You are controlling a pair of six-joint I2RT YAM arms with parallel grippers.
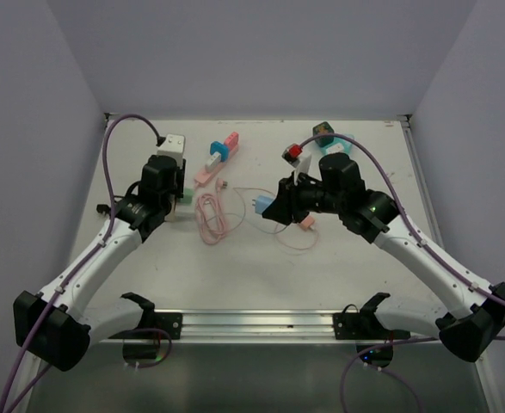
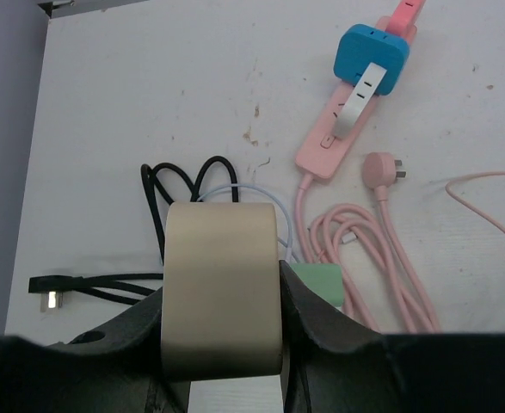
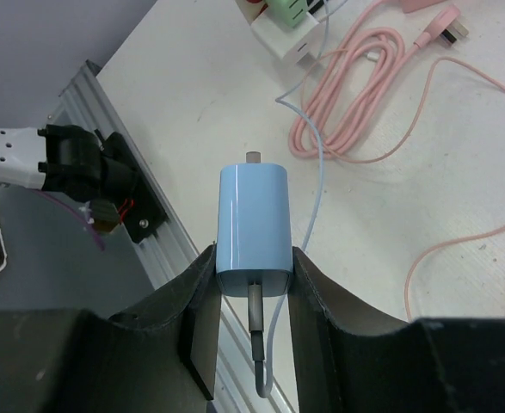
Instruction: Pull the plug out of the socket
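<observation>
Right gripper [image 3: 254,255]: my jaws pinch the blue plug [image 3: 254,219], prong bare, thin cable trailing behind | Left gripper [image 2: 222,291]: clamped on the beige socket block [image 2: 222,249] | plug well apart from socket block

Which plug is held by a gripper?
The light blue plug, clamped in the right gripper; the pink plug and the black plug lie loose on the table.
</observation>
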